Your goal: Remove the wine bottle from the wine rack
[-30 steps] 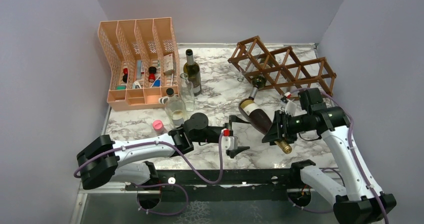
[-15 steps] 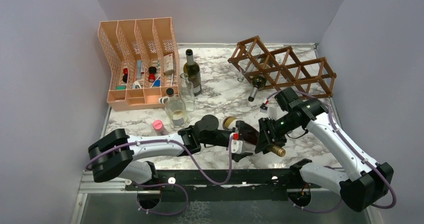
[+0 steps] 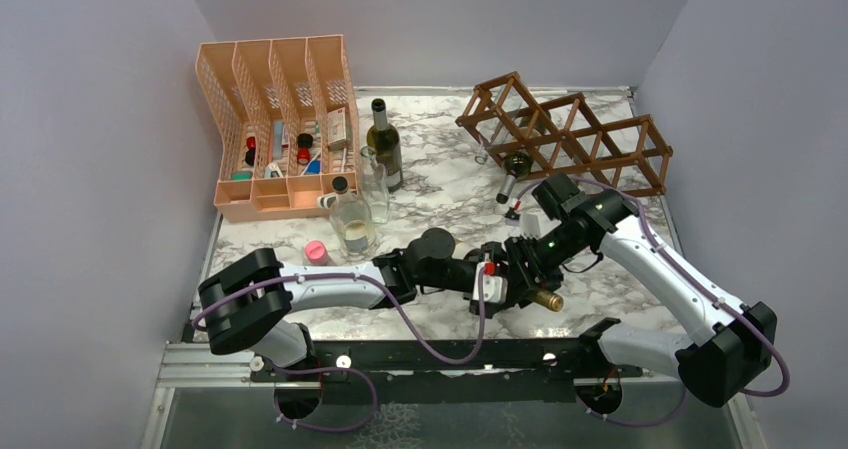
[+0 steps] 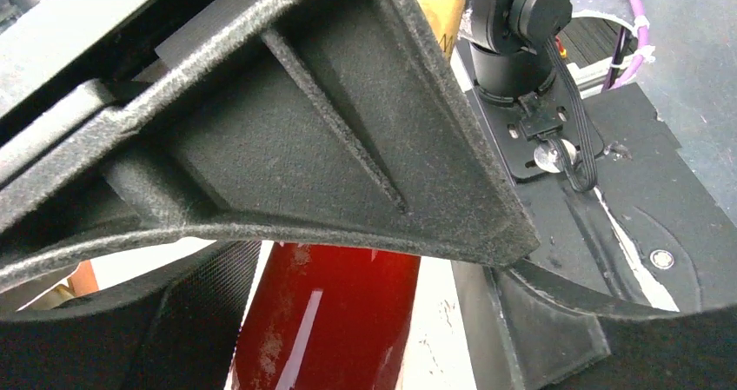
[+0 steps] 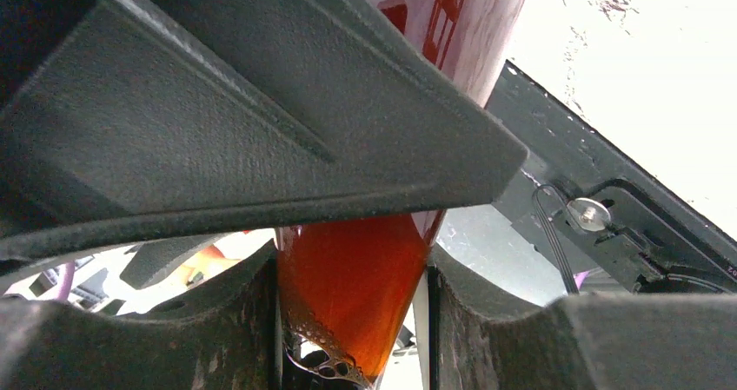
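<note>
Bottle [image 3: 548,300] off the rack [image 3: 566,134], held near the counter's [image 3: 440,194] front edge.
Right jaws are clamped near its neck; left jaws sit around its body, but I cannot tell if they grip.

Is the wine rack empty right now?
No, one dark bottle lies in a lower cell of the wine rack, its neck poking out.

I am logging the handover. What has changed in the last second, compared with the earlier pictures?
The right gripper carried the dark red glass wine bottle with gold foil from near the dark brown wooden lattice rack toward the near edge and leftward. The left gripper reached rightward and now straddles its body; whether it grips is unclear. The rack, its other bottle and the peach plastic organizer stayed put.
</note>
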`<state>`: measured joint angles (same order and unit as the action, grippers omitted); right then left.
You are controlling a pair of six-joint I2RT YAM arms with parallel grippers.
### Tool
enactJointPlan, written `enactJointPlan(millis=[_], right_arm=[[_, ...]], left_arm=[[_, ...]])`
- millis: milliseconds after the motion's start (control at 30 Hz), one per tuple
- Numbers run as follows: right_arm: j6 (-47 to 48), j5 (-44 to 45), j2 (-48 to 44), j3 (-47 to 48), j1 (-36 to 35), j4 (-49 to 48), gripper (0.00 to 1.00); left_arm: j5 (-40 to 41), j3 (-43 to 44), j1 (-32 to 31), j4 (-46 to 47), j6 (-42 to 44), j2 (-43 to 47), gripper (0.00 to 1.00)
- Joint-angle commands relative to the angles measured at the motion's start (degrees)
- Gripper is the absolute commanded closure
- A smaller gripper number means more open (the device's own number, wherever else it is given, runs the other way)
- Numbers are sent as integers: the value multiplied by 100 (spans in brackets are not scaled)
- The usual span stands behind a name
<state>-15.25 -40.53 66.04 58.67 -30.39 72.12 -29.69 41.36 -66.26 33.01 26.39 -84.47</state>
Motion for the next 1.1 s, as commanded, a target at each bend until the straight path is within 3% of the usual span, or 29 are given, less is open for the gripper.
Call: enactJointPlan(millis=[0, 133, 200, 300, 533, 667, 867, 967, 1067], right_arm=[[468, -801, -179, 566, -54, -834, 99], [470, -823, -238, 551, -54, -843, 98], [493, -832, -253, 553, -54, -821, 93], [457, -772, -318, 582, -55, -836, 79], [-44, -304, -671, 322, -55, -1305, 28], [-346, 158, -804, 525, -55, -1485, 10], [-850, 2773, -796, 1746, -54, -907, 0], [-1071, 4419, -831, 2718, -50, -472, 0], [-1097, 5248, -919, 3412, -55, -224, 0]], left_arm=[[190, 124, -84, -131, 141, -80, 20], [437, 130, -174, -274, 323, -85, 41], [606, 94, -212, -278, 425, -54, 51], [860, 100, -238, -302, 454, -21, 64], [1267, 56, -244, -313, 490, 94, 88], [1359, 39, -253, -306, 481, 128, 94], [1826, -32, -247, -194, 131, 381, 100], [2220, -158, -248, -7, -176, 623, 100], [2674, -276, -248, 221, -516, 855, 100]])
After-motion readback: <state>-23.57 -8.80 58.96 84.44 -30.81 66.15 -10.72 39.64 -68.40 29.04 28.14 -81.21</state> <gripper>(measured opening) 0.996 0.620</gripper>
